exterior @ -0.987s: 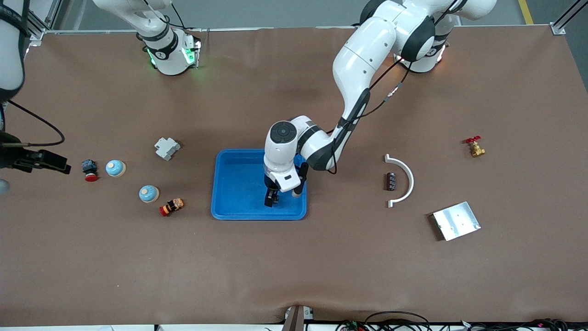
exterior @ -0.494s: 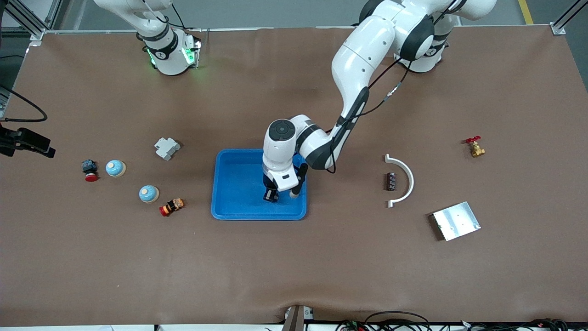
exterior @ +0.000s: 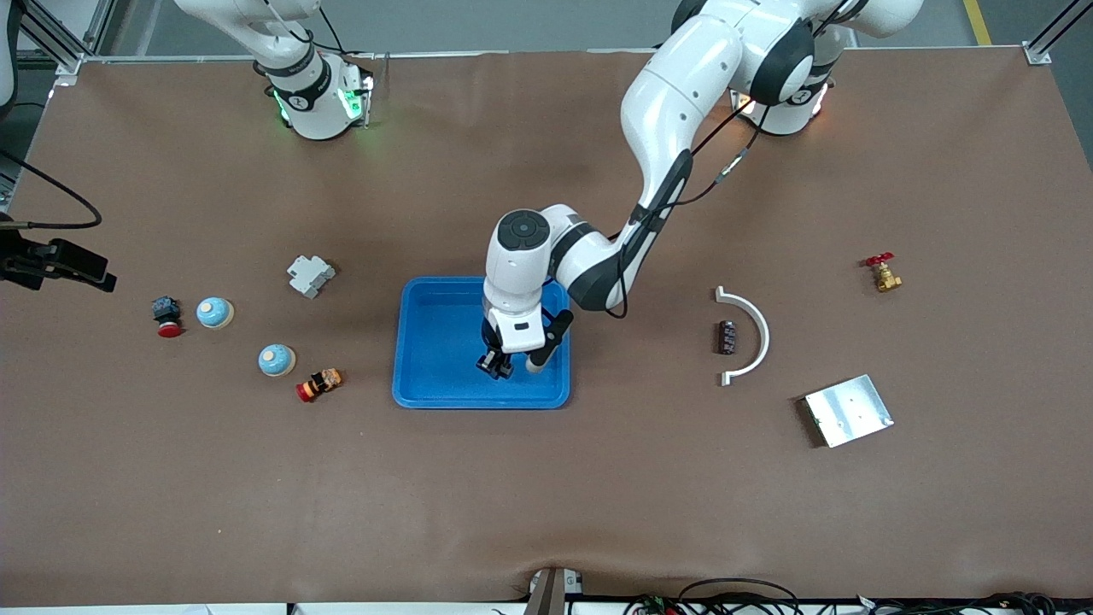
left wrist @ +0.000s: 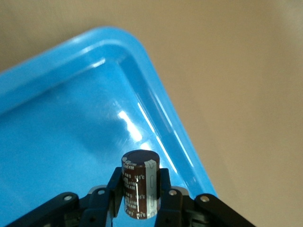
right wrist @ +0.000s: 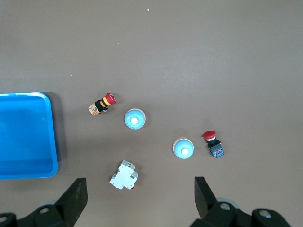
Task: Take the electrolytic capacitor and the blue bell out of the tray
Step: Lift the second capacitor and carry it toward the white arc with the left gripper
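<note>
Over the tray: the left pincer point(exterior: 510, 366) hung above the tray's corner nearest the front camera and toward the left arm's end, at lower centre of the front view.
Change: compared with a second earlier, the left pincer had gone from spread to clamped and had shifted slightly within the tray; the wrist had turned a little.
Left pincer state: pinching the electrolytic capacitor point(left wrist: 139, 183), one finger on each side of the dark brown can.
Capacitor position: upright between the fingers point(left wrist: 115, 189), low centre of the left wrist view, with the tray floor under it. Whether it was lifted clear of the floor could not be told.
Tray: the blue tray point(exterior: 435, 350) sat mid-worktop; its rounded rim point(left wrist: 156, 90) ran just beside the held part.
Meaning for the task: the grasp appeared complete, so the likely next step was to carry the capacitor over the rim and set it on the worktop.
Blue bells: two blue bells point(exterior: 214, 313) point(exterior: 277, 360) already lay on the worktop outside the tray, at centre left of the front view, toward the right arm's end.
Tray contents: no bell was visible in the tray; part of the floor was hidden by the arm.
Right pincer: the right pincer point(right wrist: 141, 198) waited, spread wide and empty, high over the worktop at the right arm's end, above the bells.
</note>
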`<state>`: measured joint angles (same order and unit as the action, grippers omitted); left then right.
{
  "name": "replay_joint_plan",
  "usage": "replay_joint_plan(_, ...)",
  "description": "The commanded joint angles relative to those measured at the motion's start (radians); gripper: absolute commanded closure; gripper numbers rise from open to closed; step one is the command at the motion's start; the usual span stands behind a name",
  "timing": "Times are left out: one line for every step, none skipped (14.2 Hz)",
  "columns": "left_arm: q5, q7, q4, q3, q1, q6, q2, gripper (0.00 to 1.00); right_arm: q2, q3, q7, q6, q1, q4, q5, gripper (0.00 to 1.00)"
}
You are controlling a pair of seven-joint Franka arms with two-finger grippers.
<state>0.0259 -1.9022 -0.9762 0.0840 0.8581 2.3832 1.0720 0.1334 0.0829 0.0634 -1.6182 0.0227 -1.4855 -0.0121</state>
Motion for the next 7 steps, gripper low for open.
replay_joint_plan(0.025,0.026,-0.048,0.003,-0.019,-0.117,-0.095,1.00,-0.037,-0.029,-0.002,-0.011,0.029,-0.012,0.018,0.00)
replay_joint_plan(0.025,0.060,-0.055,0.002,-0.027,-0.163,-0.116,1.00,-0.035,-0.029,-0.002,-0.015,0.029,-0.007,0.017,0.00)
replay_joint_plan(0.017,0.130,-0.067,-0.001,-0.030,-0.203,-0.139,1.00,-0.035,-0.029,-0.002,-0.015,0.026,-0.004,0.018,0.00)
replay_joint_plan(0.006,0.199,-0.088,-0.001,-0.037,-0.235,-0.165,1.00,-0.034,-0.029,-0.002,-0.012,0.022,0.001,0.023,0.00)
replay_joint_plan(-0.010,0.260,-0.122,-0.001,-0.044,-0.255,-0.199,1.00,-0.029,-0.029,0.000,-0.006,0.014,0.025,0.024,0.00)
replay_joint_plan(-0.017,0.325,-0.169,-0.003,-0.045,-0.262,-0.236,1.00,-0.029,-0.029,0.000,0.003,0.007,0.043,0.044,0.00)
replay_joint_plan(-0.024,0.385,-0.227,-0.003,-0.047,-0.262,-0.276,1.00,-0.029,-0.029,-0.004,0.023,-0.003,0.050,0.069,0.00)
